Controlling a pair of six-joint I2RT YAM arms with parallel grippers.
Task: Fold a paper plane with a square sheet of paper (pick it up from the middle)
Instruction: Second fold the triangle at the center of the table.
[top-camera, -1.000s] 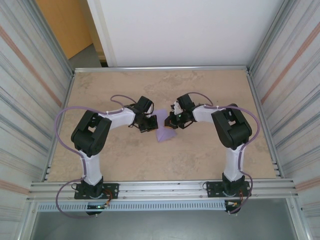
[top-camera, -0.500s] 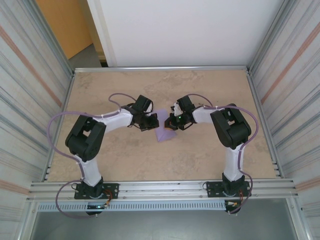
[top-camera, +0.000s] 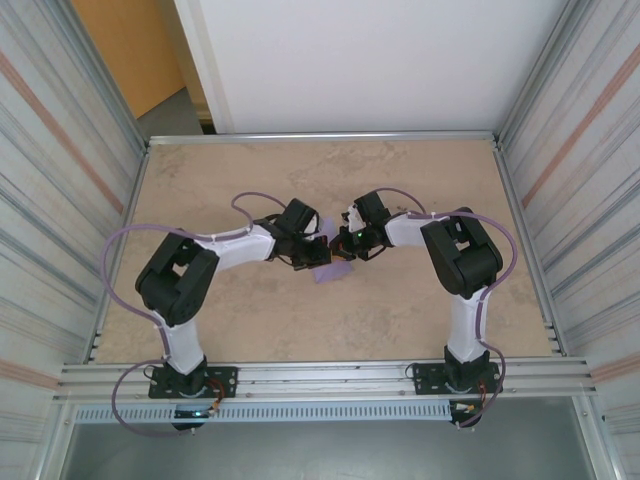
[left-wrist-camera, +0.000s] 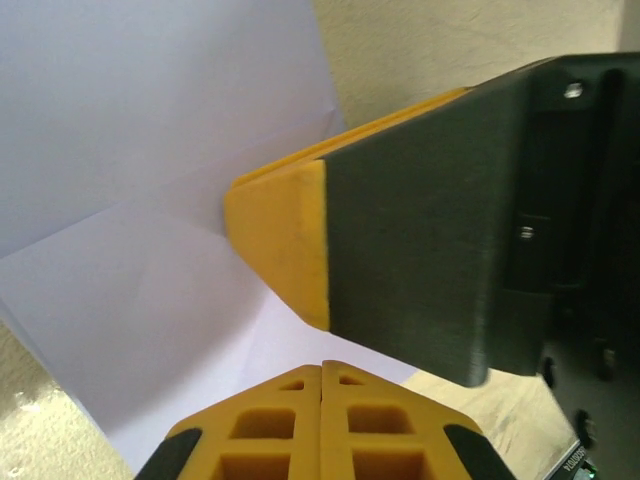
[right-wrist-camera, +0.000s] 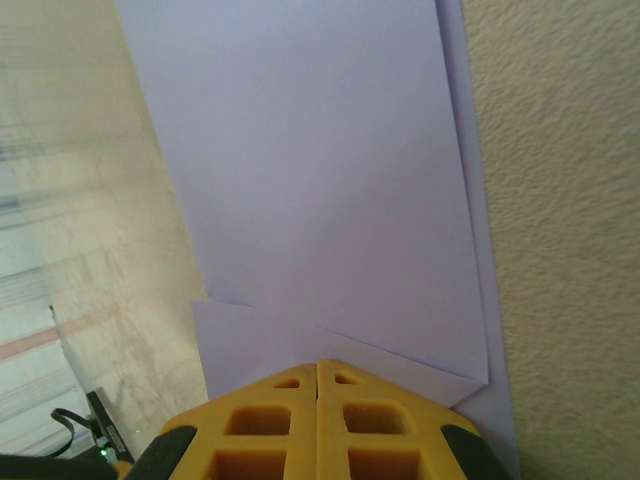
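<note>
top view: lavender paper (top-camera: 332, 271) lies mid-table (top-camera: 230, 175), mostly hidden beneath left gripper (top-camera: 313, 253) and right gripper (top-camera: 345, 243). left wrist: clenched fingers (left-wrist-camera: 268, 440), cut off by the frame's bottom edge, over creased paper. right wrist: clenched likewise, tips on folded paper.

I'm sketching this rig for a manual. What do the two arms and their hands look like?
The left arm and right arm: white tubes between bulky black joints, each trailed by a looping purple cable. The left hand and right hand: orange-yellow fingers with square hollows, dark grey backing.
</note>
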